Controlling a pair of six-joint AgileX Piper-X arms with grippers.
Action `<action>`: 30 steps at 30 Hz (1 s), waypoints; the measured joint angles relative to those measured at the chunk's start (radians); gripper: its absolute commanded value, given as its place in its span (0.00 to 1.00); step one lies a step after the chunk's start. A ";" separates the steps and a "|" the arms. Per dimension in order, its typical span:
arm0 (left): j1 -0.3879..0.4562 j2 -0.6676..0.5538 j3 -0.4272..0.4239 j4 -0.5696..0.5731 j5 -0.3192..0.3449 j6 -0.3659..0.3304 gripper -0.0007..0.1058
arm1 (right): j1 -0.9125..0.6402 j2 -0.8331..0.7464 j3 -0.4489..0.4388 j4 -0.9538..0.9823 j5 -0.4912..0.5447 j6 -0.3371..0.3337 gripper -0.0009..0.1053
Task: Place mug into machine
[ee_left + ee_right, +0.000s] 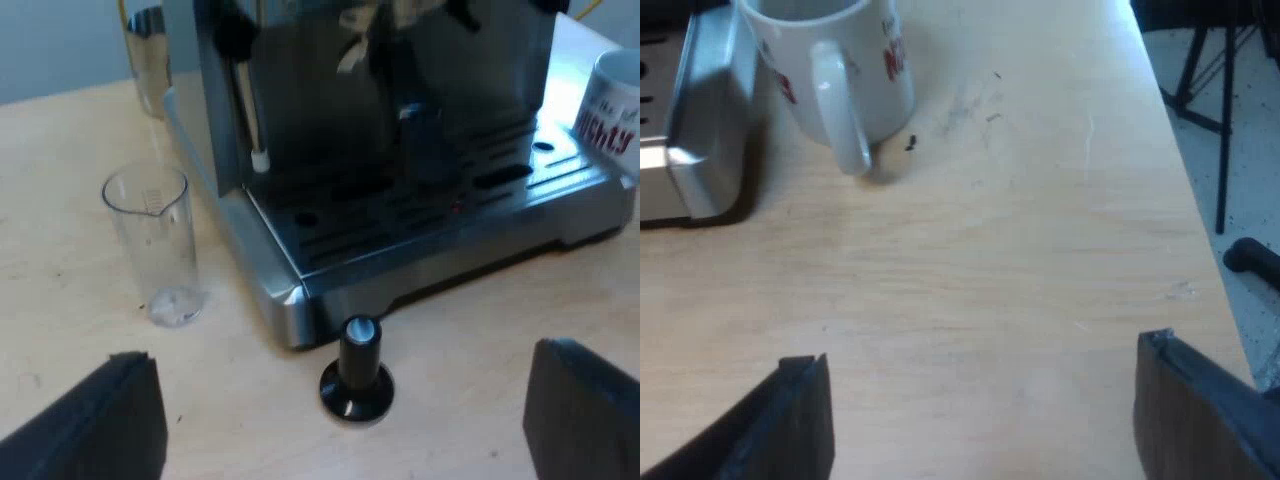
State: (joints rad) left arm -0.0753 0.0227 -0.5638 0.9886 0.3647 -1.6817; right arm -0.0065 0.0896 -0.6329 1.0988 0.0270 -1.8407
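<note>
A white mug [835,70] with red lettering stands upright on the wooden table beside the corner of the espresso machine's drip tray [700,120], its handle turned toward my right gripper [980,420]. That gripper is open, a good way short of the mug, with bare table between its fingers. The mug [612,110] also peeks in beside the espresso machine [400,150] past the drip tray [430,230]. My left gripper [340,420] is open, hovering before the machine's front with a black-knobbed tamper [357,370] just ahead of it.
A clear measuring glass [155,245] stands upright on the table beside the machine's side. A steel jug [148,55] sits behind it. The table edge [1180,170] runs close to the mug, with floor and stand legs beyond.
</note>
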 measured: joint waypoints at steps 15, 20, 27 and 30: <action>-0.249 0.254 -0.088 -0.155 0.030 -0.016 0.75 | 0.000 0.227 -0.160 -0.043 -0.137 -0.032 0.61; -0.354 0.391 -0.125 -0.246 0.037 -0.016 0.75 | 0.000 0.356 -0.202 -0.089 -0.180 -0.044 0.61; -0.405 0.460 -0.136 -0.292 0.054 -0.016 0.75 | 0.000 0.412 -0.204 -0.113 -0.188 -0.052 0.61; -0.414 0.491 -0.136 -0.306 0.054 -0.016 0.75 | 0.000 0.419 -0.205 -0.118 -0.188 -0.053 0.61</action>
State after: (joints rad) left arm -0.4888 0.5141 -0.7001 0.6824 0.4182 -1.6979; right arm -0.0065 0.5089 -0.8378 0.9811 -0.1605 -1.8941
